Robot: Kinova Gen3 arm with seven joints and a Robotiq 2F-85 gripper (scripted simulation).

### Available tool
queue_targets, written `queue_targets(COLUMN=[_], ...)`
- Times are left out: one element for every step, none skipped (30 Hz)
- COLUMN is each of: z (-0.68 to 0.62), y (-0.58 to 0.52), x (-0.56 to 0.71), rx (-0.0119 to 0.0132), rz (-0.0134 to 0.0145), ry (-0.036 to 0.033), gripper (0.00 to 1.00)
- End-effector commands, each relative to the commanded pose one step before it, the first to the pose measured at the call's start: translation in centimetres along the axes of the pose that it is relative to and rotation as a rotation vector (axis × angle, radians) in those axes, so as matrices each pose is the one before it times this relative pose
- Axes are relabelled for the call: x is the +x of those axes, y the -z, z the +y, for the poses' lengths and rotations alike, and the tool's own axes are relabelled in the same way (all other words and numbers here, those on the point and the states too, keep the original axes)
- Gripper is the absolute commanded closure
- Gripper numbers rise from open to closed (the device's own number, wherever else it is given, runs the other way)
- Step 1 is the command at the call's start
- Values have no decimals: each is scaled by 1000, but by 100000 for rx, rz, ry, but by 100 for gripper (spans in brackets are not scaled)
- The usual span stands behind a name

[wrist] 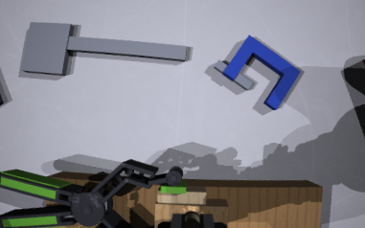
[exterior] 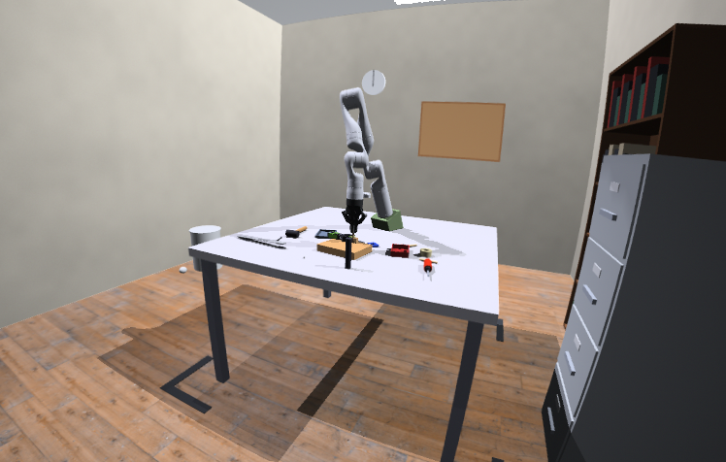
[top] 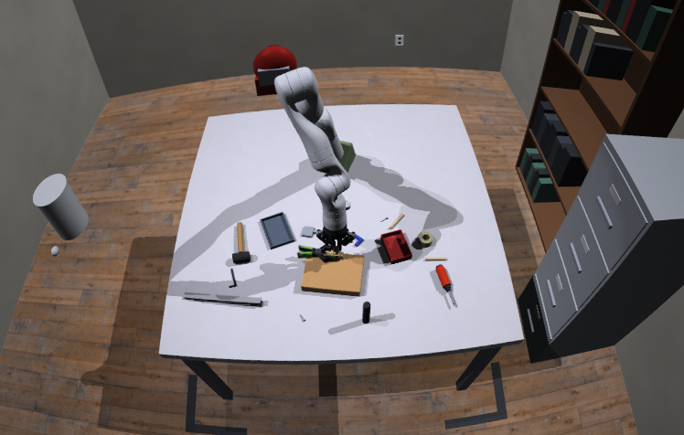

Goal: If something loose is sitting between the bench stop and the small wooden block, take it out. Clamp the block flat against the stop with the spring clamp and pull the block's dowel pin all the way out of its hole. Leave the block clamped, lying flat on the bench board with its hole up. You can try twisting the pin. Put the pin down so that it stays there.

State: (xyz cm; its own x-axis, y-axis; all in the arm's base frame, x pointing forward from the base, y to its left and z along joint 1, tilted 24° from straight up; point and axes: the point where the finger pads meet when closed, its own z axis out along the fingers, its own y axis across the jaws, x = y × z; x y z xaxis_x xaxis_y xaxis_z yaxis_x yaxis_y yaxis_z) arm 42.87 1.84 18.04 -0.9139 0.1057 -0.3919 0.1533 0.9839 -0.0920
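Note:
My gripper (top: 332,250) (exterior: 352,230) (wrist: 191,222) points straight down at the back edge of the wooden bench board (top: 334,277) (exterior: 336,247) (wrist: 267,206). It is shut on the dowel pin that stands in the small light wooden block (wrist: 181,205); my fingers hide most of the pin. The spring clamp (top: 309,251) (wrist: 33,192), black with green handles, lies to the left. Its green jaw pad (wrist: 172,190) sits on the block's back edge. The stop is hard to make out under the clamp and the shadow.
A blue U-shaped bracket (wrist: 262,72) (top: 358,239) and a grey T-shaped piece (wrist: 100,48) lie just behind the board. A red tray (top: 396,246), a tape roll (top: 424,238) and a screwdriver (top: 443,277) lie to the right. A hammer (top: 240,246) and a dark tray (top: 277,229) lie to the left. A black cylinder (top: 366,312) stands in front.

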Motion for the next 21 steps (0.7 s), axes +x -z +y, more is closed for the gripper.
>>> queue_targets(z=[6, 0, 0, 0, 0, 0, 0, 0, 0, 0, 0, 0, 0, 0, 0, 0, 0, 0, 0, 0, 0], y=[45, 1, 1, 1, 1, 1, 0, 0, 0, 0, 0, 0, 0, 0, 0, 0, 0, 0, 0, 1, 1], x=[-44, 0, 0, 0, 0, 0, 0, 0, 0, 0, 0, 0, 0, 0, 0, 0, 0, 0, 0, 0, 0], rx=[-82, 0, 0, 0, 0, 0, 0, 0, 0, 0, 0, 0, 0, 0, 0, 0, 0, 0, 0, 0, 0], rz=[-99, -1, -1, -1, -1, 0, 1, 1, 1, 1, 0, 0, 0, 0, 0, 0, 0, 0, 0, 0, 0], ry=[806, 527, 525, 524, 523, 521, 520, 519, 517, 516, 515, 513, 512, 511, 509, 0, 0, 508, 507, 505, 504], gripper=[90, 90, 90, 90, 90, 90, 90, 90, 90, 90, 90, 90, 90, 90, 90, 90, 90, 90, 90, 90, 90])
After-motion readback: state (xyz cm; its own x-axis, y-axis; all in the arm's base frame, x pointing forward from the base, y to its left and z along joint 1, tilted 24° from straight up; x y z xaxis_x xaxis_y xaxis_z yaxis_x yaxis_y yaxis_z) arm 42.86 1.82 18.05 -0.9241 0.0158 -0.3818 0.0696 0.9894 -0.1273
